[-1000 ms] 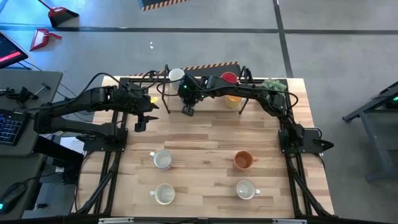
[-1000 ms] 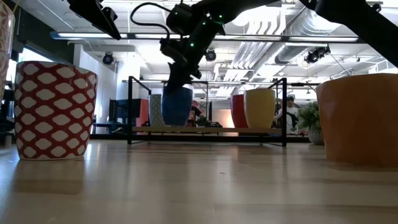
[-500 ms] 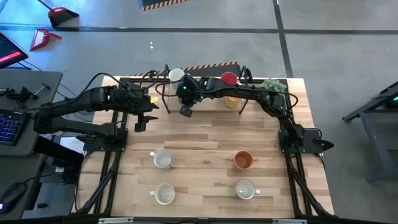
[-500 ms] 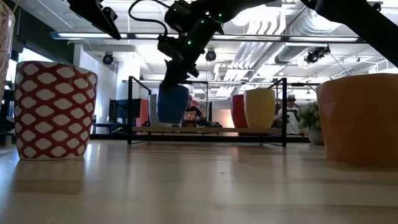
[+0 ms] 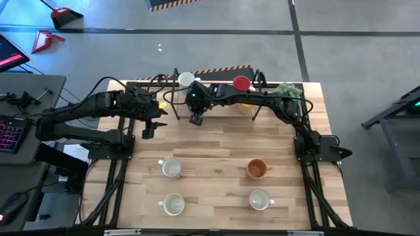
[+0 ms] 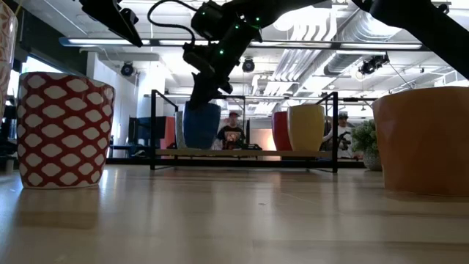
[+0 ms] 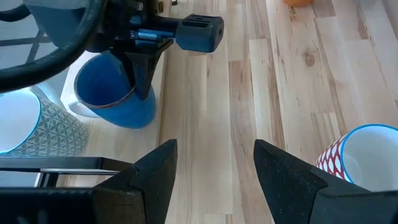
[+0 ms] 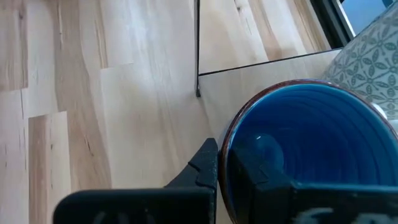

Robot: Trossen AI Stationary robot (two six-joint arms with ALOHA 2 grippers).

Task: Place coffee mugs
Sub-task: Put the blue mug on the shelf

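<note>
My right gripper (image 5: 195,118) reaches to the far side of the table and is shut on the blue mug (image 7: 118,93), which is over the rack's shelf. On the rack stand a grey-patterned mug (image 7: 31,124), a red mug (image 6: 281,130) and a yellow mug (image 6: 306,128). Nearer the front edge stand three white mugs (image 5: 170,168) (image 5: 174,205) (image 5: 260,199) and an orange mug (image 5: 257,169). My left gripper (image 7: 214,177) hangs open above the table's left part, holding nothing. My right gripper pinches the blue mug's wall at the rim (image 8: 224,149), one finger (image 8: 255,168) inside the mug and one (image 8: 204,165) outside. The fingers slant down from above. The mug hangs upright, its base about level with the rack's shelf; whether it rests there I cannot tell.
A small green plant (image 5: 289,90) stands at the rack's right end. The rack's thin black frame (image 6: 335,132) rises at the far edge. Bare wood lies between the rack and the front mugs. People show in the room beyond the table (image 6: 233,136).
My right gripper, still shut on the blue mug, has shifted slightly toward the table's left edge, and the mug has stayed upright. My left gripper has kept still.
</note>
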